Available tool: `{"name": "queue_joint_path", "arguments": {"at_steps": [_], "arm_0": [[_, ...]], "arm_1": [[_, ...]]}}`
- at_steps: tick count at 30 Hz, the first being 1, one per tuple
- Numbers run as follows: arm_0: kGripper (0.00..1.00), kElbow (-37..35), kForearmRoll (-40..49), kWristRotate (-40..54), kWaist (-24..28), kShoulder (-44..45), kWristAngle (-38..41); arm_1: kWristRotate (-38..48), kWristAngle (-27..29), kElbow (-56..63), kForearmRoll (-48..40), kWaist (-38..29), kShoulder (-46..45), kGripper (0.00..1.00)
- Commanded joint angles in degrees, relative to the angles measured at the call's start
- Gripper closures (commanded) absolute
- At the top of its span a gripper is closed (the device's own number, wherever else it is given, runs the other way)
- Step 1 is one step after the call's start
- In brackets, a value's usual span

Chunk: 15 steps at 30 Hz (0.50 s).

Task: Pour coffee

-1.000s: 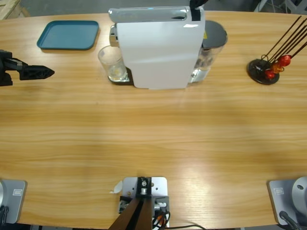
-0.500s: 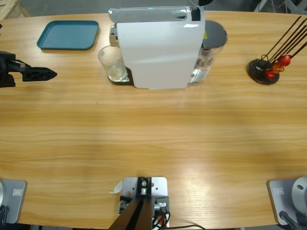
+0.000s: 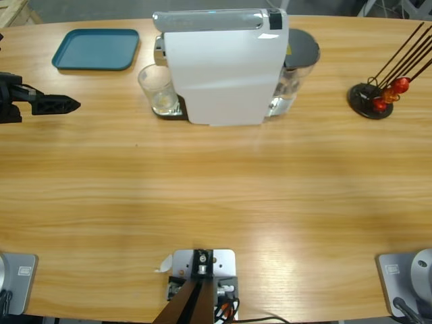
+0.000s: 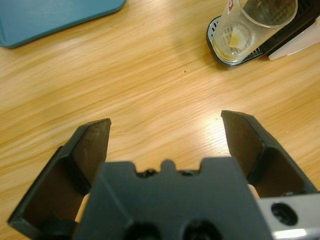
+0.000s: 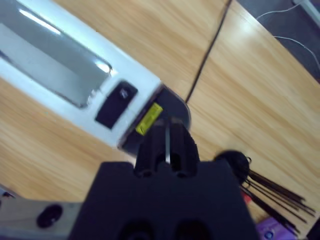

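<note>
Wooden table (image 3: 216, 196) (long) carries tray (image 3: 96, 49), coffee machine (image 3: 223, 67), stick-holder (image 3: 370, 101).

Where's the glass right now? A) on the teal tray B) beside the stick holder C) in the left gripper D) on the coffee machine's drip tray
D: the glass stands on the drip tray against the white coffee machine, apart from the open left gripper.

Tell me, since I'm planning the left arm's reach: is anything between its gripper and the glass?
Nothing visible. Bare wooden table lies between the open left gripper and the glass on the machine's drip tray.
</note>
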State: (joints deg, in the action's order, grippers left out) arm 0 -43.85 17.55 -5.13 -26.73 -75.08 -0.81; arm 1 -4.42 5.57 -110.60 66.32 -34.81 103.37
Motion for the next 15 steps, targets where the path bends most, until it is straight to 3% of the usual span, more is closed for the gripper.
{"name": "queue_joint_path", "arguments": {"at_steps": [1,2,3,5,8,15], "arm_0": [[0.036,1.66,-0.68,0.97,-0.88,-1.31,0.95],[0.036,1.66,-0.68,1.0,-1.02,-1.29,1.07],[0.036,1.66,-0.69,1.06,-1.13,-1.29,1.12],[0.033,1.66,-0.68,1.21,-1.37,-1.22,1.26],[0.032,1.66,-0.76,1.41,-1.48,-1.35,1.77],[0.032,1.66,-0.84,1.67,-1.48,-1.49,2.65]], "arm_1": [[2.64,-0.5,18.88,-8.35,0.66,-13.18,0.875],[3.01,-0.66,20.45,-8.75,0.69,-13.99,0.561],[3.4,-0.8,21.91,-9.11,0.71,-14.64,0.392],[4.57,-1.07,25.19,-9.86,0.67,-15.9,0.207],[5.86,-1.56,29.29,-11.13,0.67,-17.47,0.142],[6.86,-1.96,36.07,-13.59,0.62,-20.93,0.139]]}}
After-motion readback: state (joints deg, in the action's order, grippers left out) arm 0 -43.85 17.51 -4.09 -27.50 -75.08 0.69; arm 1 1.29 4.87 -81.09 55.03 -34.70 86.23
